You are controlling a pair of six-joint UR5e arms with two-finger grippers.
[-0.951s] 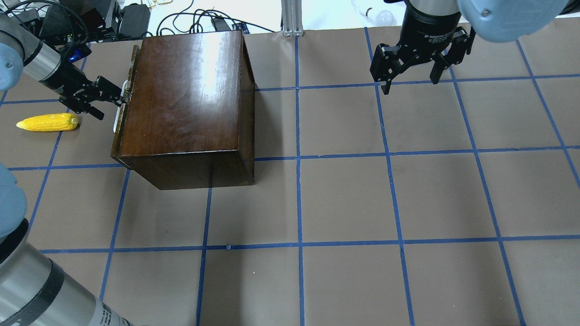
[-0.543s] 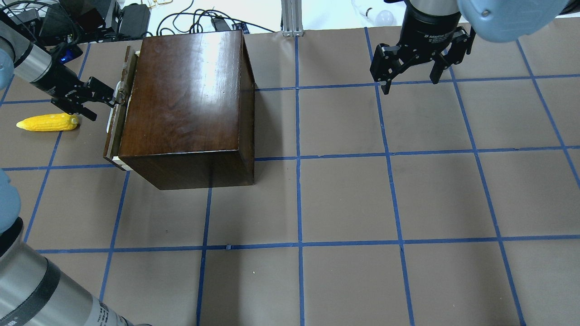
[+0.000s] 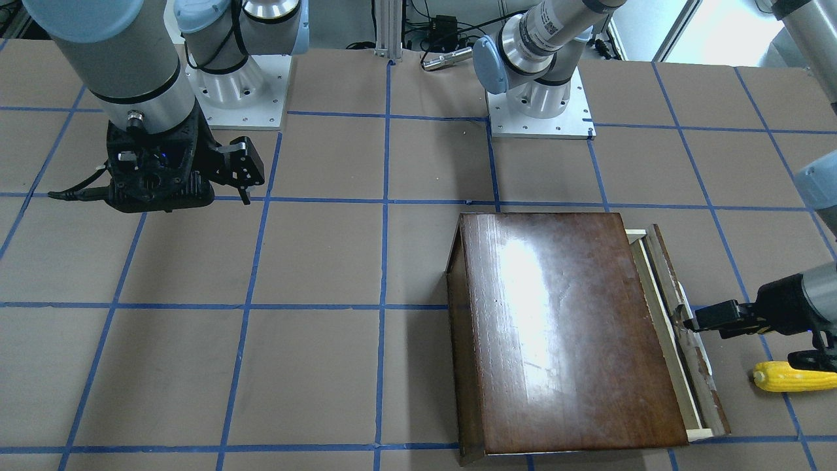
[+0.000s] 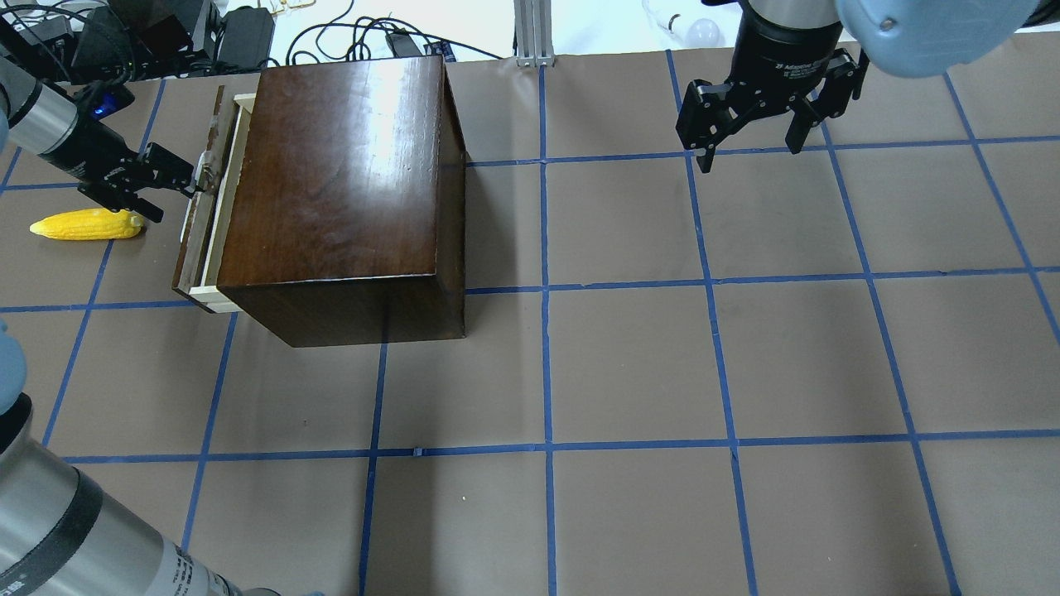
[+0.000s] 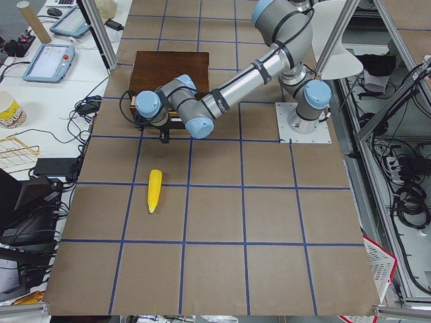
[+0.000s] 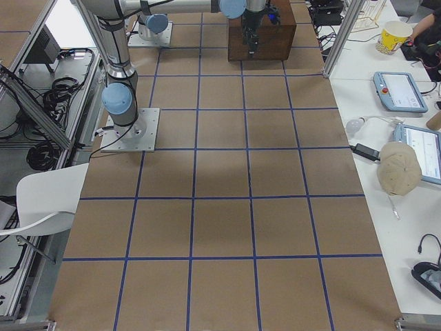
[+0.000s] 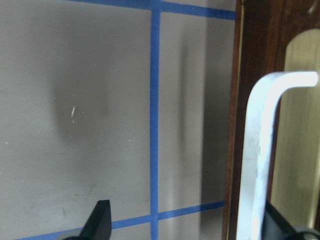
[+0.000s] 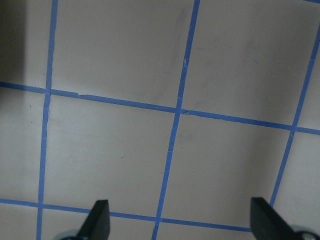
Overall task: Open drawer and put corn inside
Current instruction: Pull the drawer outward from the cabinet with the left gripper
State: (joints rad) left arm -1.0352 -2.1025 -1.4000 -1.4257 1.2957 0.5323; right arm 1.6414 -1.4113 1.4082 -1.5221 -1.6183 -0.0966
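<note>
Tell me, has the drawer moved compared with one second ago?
Yes. The drawer has slid out of the cabinet toward the overhead view's left, nearer the unmoved corn.

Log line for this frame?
left end effector: open, at handle | drawer: ajar | corn: on table | right end effector: open, empty

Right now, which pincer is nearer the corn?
Left. The left pincer is at the drawer front, just beside the corn; the right pincer hangs above the table far past the cabinet.
</note>
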